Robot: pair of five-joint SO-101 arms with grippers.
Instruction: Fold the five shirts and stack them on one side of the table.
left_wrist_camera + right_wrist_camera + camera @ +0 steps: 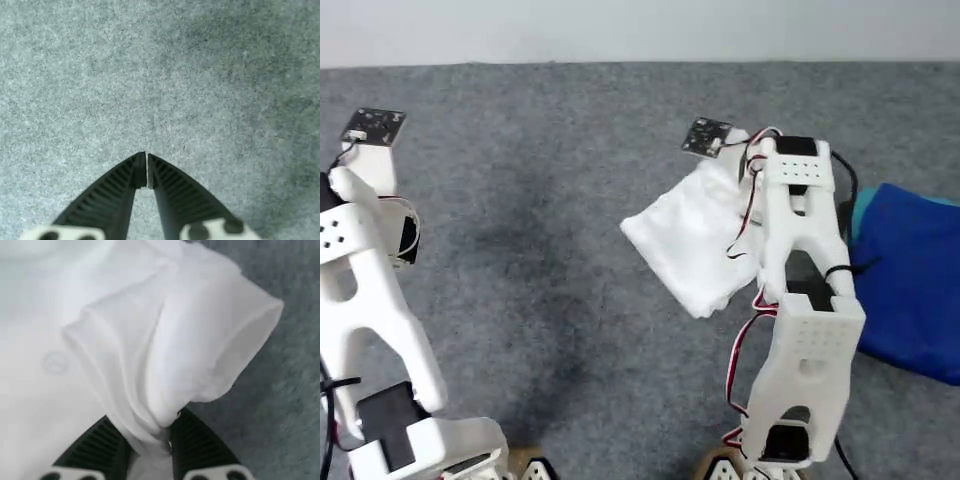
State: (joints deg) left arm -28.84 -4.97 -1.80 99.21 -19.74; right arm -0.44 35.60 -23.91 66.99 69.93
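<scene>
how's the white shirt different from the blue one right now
Colour: the bunched white cotton shirt is plain white, the blue cloth shirt deep blue. Grip: the white cotton shirt is pinched in the right claw; the blue cloth shirt has no claw on it. Place: the white one is near the middle, the blue one at the right edge, partly cut off. Both are soft cloth on the grey felt table.

Surroundings: grey fuzzy table cover (540,200).
Nap speckled, lying flat; a pale wall strip (620,30) borders its far edge.
</scene>
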